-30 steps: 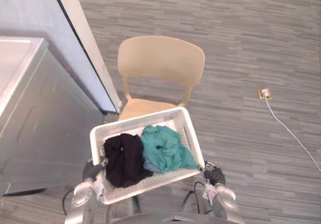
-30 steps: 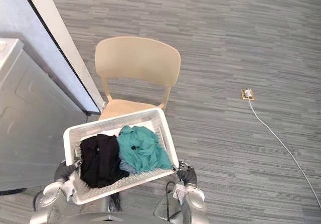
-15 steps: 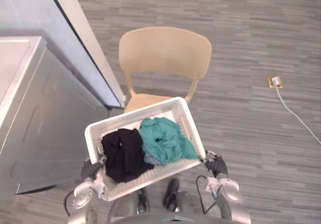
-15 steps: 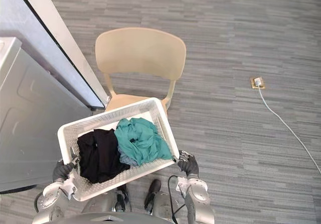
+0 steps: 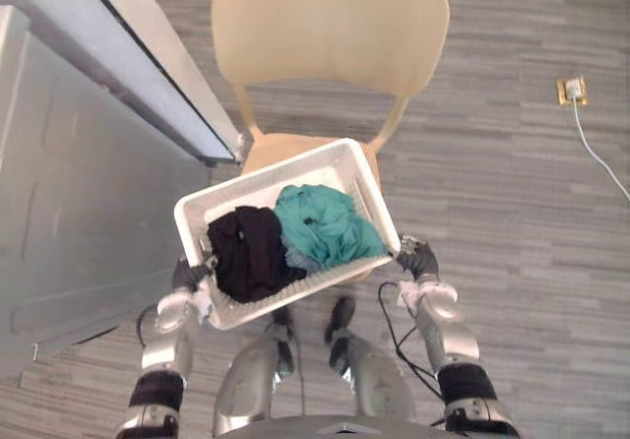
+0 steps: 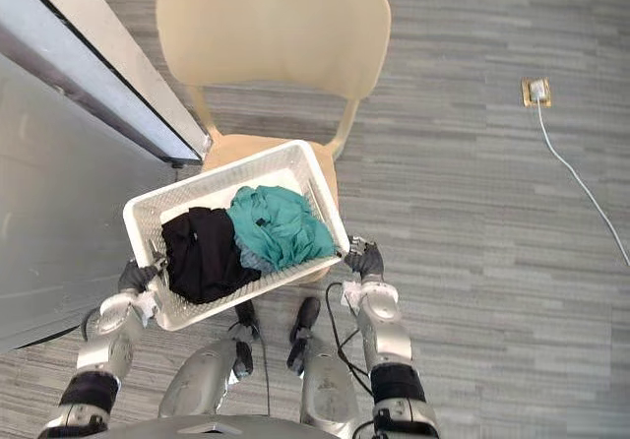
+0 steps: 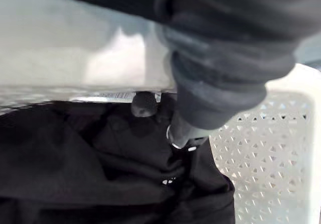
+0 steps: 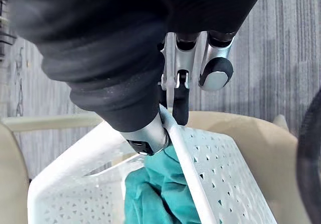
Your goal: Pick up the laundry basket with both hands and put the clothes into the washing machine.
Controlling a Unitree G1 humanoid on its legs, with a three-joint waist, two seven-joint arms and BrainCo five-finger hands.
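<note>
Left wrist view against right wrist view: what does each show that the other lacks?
Left wrist view: the left hand hooked over the basket edge, above the black garment. Right wrist view: the right hand clamped on the rim, the teal garment, the tan chair and the grey floor. Shared: the white perforated basket.

- The two head cameras sit side by side and look almost straight down. Both take in the white laundry basket (image 5: 266, 173), the beige chair (image 5: 330, 26) beyond it and the grey striped floor (image 5: 512, 222).
- The left wrist camera sits right behind the left hand (image 7: 215, 88), peering into the basket at the black garment (image 7: 75, 169) (very near).
- The right wrist camera looks along the right hand (image 8: 105, 68) over the basket's rim to the teal garment (image 8: 160, 199) and the chair, both shared with the head views.
</note>
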